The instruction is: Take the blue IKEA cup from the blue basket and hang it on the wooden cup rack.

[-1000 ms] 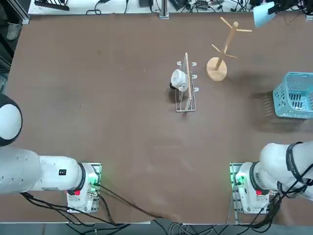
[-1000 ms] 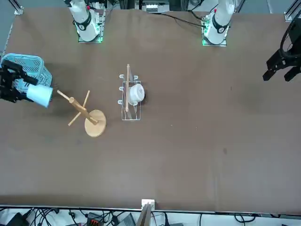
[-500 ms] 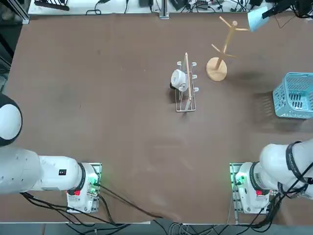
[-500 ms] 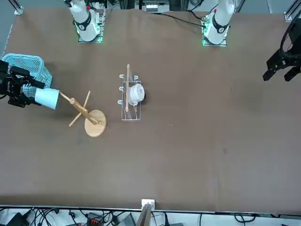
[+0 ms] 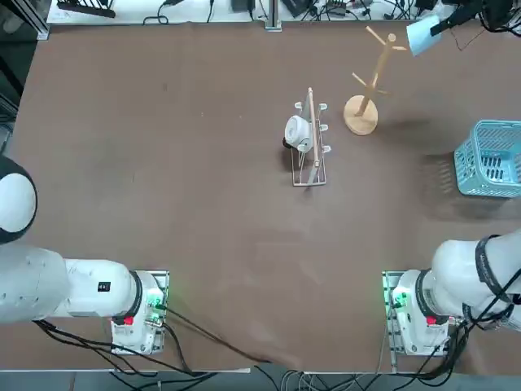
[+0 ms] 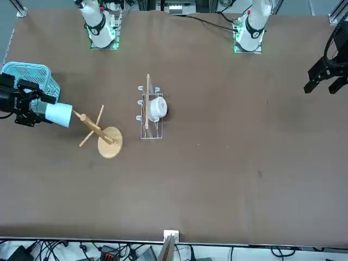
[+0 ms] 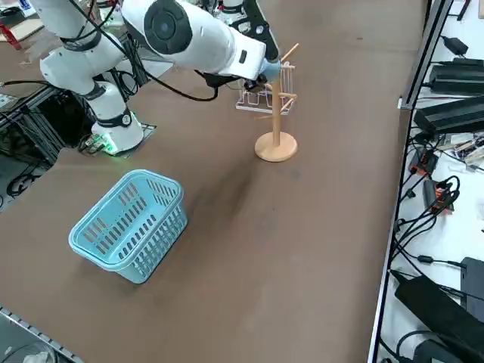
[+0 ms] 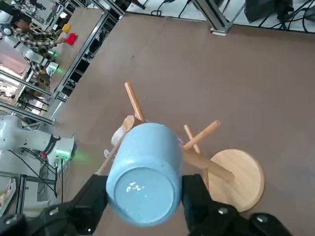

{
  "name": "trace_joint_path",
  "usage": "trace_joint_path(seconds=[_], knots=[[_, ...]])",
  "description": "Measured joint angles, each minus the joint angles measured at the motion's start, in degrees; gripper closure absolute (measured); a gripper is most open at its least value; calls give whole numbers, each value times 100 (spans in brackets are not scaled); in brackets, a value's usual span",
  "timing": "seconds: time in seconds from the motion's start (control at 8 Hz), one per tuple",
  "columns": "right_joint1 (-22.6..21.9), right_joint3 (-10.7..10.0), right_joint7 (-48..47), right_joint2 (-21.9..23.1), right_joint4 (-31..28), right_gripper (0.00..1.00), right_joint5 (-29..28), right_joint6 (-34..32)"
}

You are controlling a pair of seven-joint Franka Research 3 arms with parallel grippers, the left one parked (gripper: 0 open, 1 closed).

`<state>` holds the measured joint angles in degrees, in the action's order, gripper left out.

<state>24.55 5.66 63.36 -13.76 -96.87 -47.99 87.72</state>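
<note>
1. Cup, lt. blue, is up off the tbl, tipped nearly on its side in front view, w/ its closed base facing the wrist cam.
2. R gripper: clamped on the cup, one finger on each side of its wall, nr the base end.
3. Wood rack: upright, round base flat on tbl, pegs angled out. Cup is right by the upper pegs; can't tell if it's touching one.
4. Blue basket: on tbl, at R edge of top view, well apart from the cup, slotted sides.
5. Wire rack: on tbl, L of wood rack in top view, w/ white cup on it.
6. Person's plaid sleeve in bkgd, wrist view, nr a red item.
</note>
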Motion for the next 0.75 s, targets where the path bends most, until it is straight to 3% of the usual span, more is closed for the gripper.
trace_joint_path(seconds=[0.75], knots=[[-245, -1, 11, -132, 0, 16, -1, 188]])
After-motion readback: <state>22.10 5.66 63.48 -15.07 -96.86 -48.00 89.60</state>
